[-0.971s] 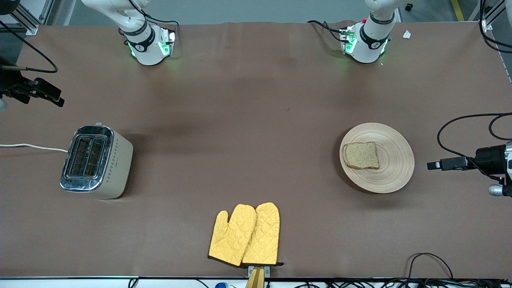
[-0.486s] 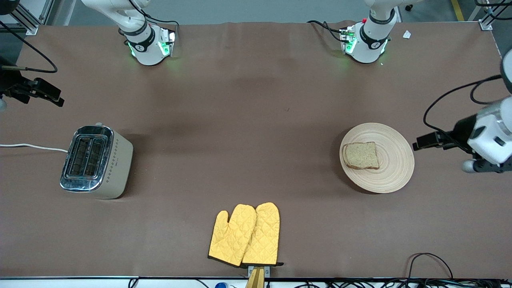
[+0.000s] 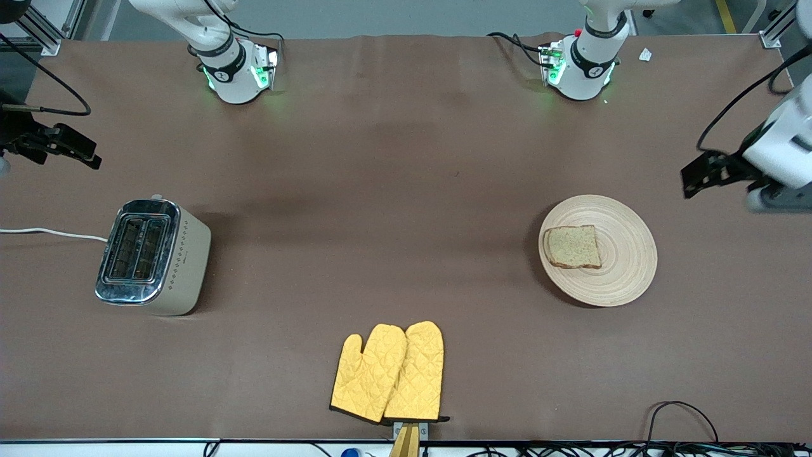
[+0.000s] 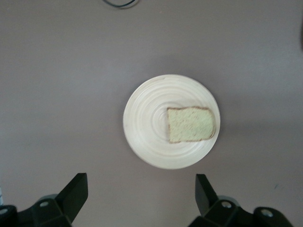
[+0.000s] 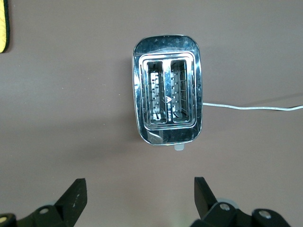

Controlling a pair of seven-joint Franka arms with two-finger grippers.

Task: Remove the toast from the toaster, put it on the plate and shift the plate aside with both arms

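The toast (image 3: 573, 247) lies flat on the pale wooden plate (image 3: 625, 254), on the half toward the right arm's end. The plate sits on the table toward the left arm's end. My left gripper (image 3: 696, 176) hangs high over the table beside the plate, toward the left arm's end, open and empty. In the left wrist view the plate (image 4: 147, 123) and toast (image 4: 191, 124) lie well below the open left gripper (image 4: 141, 182). My right gripper (image 3: 81, 152) is up over the right arm's end of the table. In the right wrist view it (image 5: 138, 187) is open and empty.
A chrome toaster (image 3: 152, 256) with two empty slots stands toward the right arm's end, its white cord (image 3: 51, 233) running off that end; it also shows in the right wrist view (image 5: 166, 90). Two yellow oven mitts (image 3: 390, 373) lie near the front edge.
My left gripper has swung from beside the plate toward the bases' side of the table. The right arm, plate and toast have not moved.
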